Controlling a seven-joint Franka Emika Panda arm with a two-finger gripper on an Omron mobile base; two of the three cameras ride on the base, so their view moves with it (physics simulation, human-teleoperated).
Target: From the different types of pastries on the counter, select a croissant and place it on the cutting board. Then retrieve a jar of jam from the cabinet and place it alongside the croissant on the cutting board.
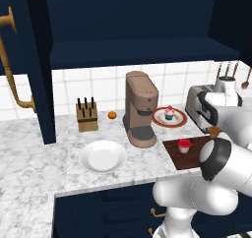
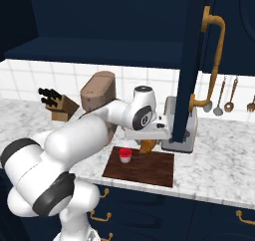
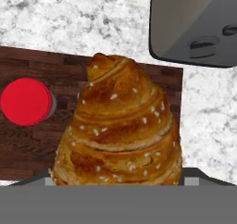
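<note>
The ridged, seed-flecked golden croissant is clamped in the fingers, above the dark wood-grain cutting board, near its far edge by the metal toaster. A squat red jar of jam sits on the board, on the marbled desk.

Home kitchen: marbled bench over navy drawers, white tile backsplash, coffee machine, toaster, knife block, hanging utensils.
</note>
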